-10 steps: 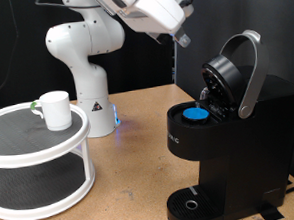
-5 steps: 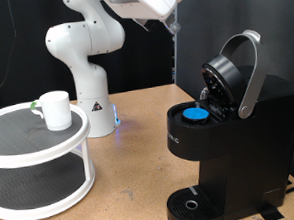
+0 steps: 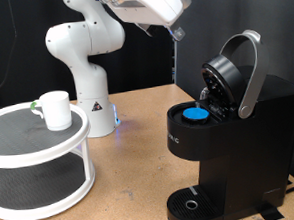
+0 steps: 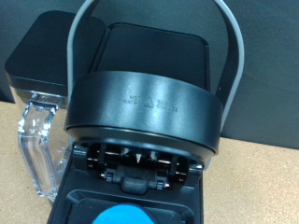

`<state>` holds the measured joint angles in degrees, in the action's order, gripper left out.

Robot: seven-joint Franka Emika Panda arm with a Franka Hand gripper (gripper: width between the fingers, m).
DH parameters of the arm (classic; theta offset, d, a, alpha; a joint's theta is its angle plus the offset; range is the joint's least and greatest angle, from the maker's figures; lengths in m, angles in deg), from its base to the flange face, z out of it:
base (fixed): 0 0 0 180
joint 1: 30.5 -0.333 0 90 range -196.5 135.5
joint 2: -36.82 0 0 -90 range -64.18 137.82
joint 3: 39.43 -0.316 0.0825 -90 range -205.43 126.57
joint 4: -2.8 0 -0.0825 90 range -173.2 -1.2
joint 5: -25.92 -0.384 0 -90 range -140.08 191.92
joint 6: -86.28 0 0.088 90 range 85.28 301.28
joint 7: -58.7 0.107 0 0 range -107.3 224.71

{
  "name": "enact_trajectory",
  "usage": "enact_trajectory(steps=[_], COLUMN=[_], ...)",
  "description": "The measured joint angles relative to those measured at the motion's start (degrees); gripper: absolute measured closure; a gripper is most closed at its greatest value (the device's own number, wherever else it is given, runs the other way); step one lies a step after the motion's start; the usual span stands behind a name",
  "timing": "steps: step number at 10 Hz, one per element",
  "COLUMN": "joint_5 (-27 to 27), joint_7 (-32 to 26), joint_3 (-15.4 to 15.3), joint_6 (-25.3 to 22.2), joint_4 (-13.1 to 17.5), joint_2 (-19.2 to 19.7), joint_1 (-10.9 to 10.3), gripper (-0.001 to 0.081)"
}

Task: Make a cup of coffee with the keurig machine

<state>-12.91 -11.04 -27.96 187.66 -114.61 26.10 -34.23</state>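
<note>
One cup (image 3: 55, 109), one keurig machine (image 3: 234, 145), one blue pod (image 3: 194, 113), one two-tier stand (image 3: 40, 162)

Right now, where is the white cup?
The cup stands upright on the top tier of the round white shelf at the exterior view's left, far from the keurig machine on the right.

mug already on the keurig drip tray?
No, the mug sits on the white tiered stand, and the keurig drip tray is bare.

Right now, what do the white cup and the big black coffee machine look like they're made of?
The cup looks like glazed ceramic: plain white, thick-walled, softly shiny. The keurig machine looks like matte black plastic with a grey-silver handle, probably painted plastic rather than metal.
</note>
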Motion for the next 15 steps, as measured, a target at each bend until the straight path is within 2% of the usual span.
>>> enact_trajectory(steps=[5,11,15], joint_5=[-7.8,-9.7,-9.7], joint_7=[1.7,6.0,9.2], joint_3=[-1.4,-8.7,-12.5], joint_6=[0.8,9.1,13.5], joint_4=[-0.3,-0.9,-2.4], joint_2=[0.1,0.1,0.1], joint_1=[-1.2,-4.4,-5.2], gripper=[0.0000,0.0000,0.0000])
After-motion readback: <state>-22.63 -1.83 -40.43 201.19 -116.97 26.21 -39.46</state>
